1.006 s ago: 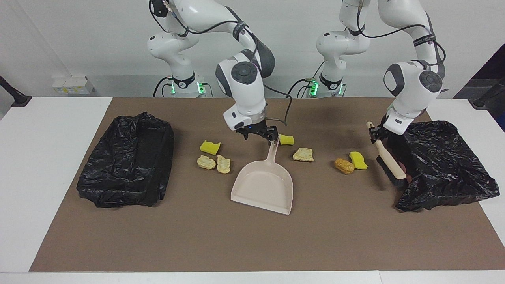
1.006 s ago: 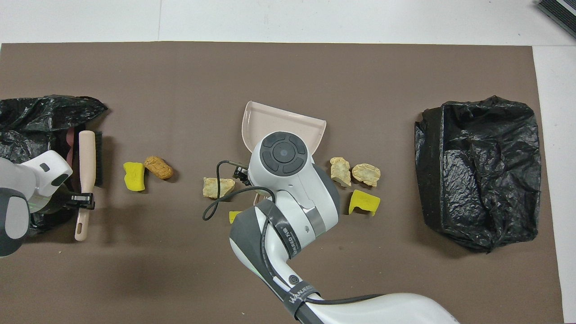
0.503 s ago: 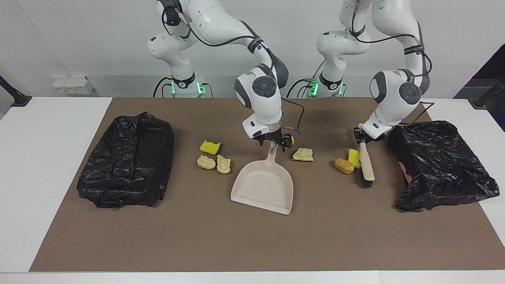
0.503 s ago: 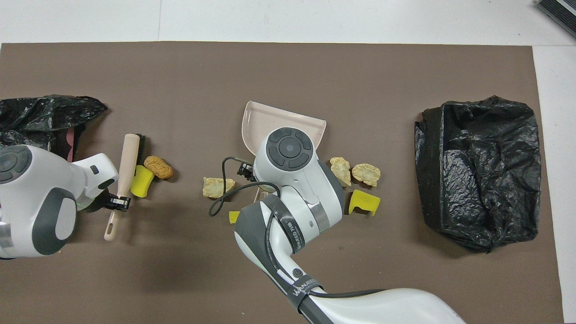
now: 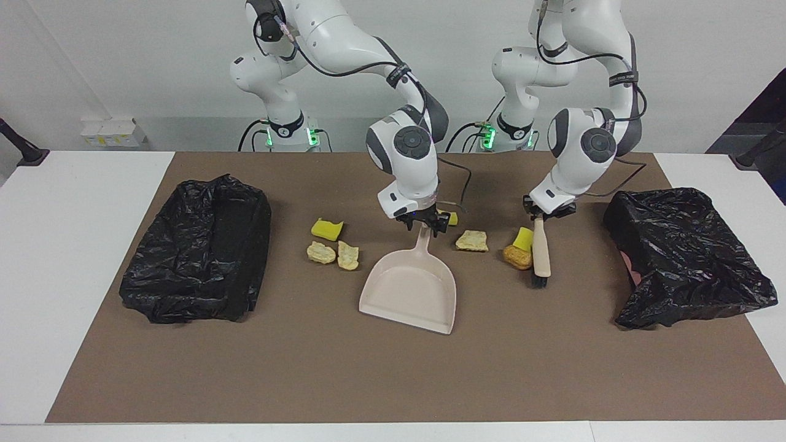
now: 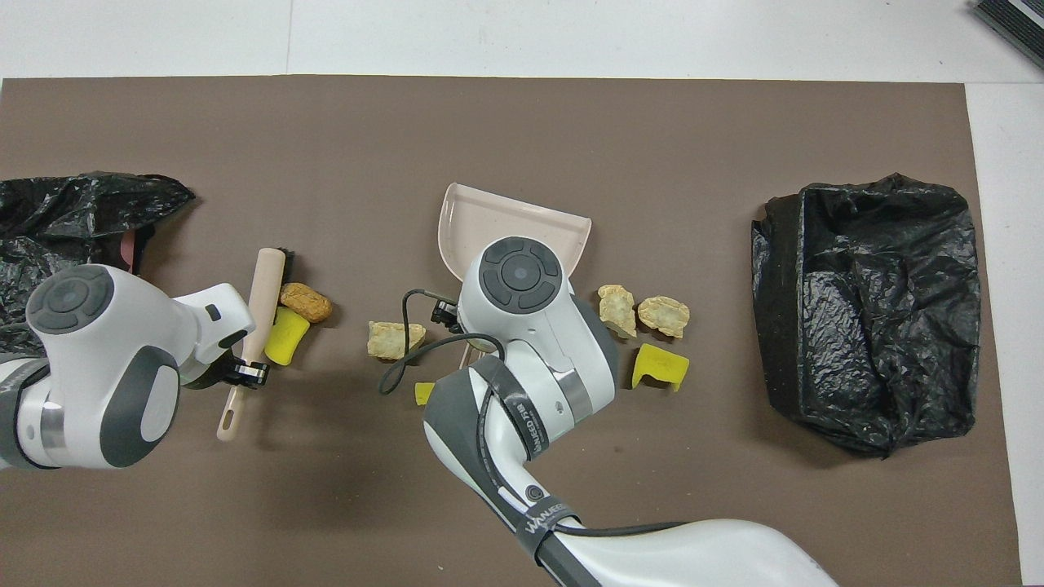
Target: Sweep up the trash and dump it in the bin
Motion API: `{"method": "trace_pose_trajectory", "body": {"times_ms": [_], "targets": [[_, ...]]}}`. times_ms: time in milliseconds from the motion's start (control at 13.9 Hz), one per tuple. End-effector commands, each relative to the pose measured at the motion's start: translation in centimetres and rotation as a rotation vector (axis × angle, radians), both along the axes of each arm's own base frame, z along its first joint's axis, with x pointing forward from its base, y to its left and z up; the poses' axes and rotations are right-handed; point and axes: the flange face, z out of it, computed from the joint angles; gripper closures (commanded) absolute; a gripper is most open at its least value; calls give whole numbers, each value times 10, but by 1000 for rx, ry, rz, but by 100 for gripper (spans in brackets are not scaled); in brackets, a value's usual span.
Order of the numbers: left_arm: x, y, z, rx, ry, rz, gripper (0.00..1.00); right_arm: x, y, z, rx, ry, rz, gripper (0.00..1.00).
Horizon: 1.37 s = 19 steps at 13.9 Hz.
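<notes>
- Two black-lined bins sat on the desk, one at the right arm's end and one at the left arm's end; no scrap lay in either, so far as could be seen.
- The beige dustpan lay flat mid-desk, the right gripper closing on its handle.
- The left gripper, jaws clamped on the brush, pressed its bristles against a yellow sponge chunk and an orange-brown lump.
- Other trash: a crust beside the pan, two crusts and a sponge toward the right arm's end (one yellow bit by the handle).
- Sweeping seemed under way; next, the pan's mouth probably needed turning toward the brush.
</notes>
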Motion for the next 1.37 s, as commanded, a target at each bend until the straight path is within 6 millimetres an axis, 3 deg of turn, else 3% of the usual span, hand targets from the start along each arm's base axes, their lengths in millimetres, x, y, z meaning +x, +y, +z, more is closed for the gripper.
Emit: {"method": "trace_pose_trajectory", "body": {"times_ms": [0, 216, 431, 575, 719, 934, 1078, 1150, 1293], "targets": [[-18, -14, 4, 18, 32, -16, 100, 1, -6, 8, 18, 18, 48, 100], [-30, -33, 6, 23, 69, -12, 100, 11, -12, 31, 55, -43, 186, 100], [-40, -57, 8, 31, 71, 27, 100, 18, -48, 59, 81, -84, 437, 100], [-45, -65, 8, 32, 73, 34, 100, 11, -79, 74, 79, -60, 582, 100], [-45, -66, 8, 28, 75, 38, 100, 5, -123, 92, 32, -74, 721, 100], [-46, -66, 7, 25, 76, 41, 100, -19, -187, 123, -4, -30, 992, 100], [-48, -69, 8, 26, 73, 55, 100, -38, -217, 132, -36, 14, 1252, 100], [-49, -75, 9, 30, 71, 60, 100, -45, -220, 126, -23, 23, 1353, 100], [-51, -77, 8, 33, 70, 66, 100, -60, -203, 112, -4, 43, 1483, 100]]}}
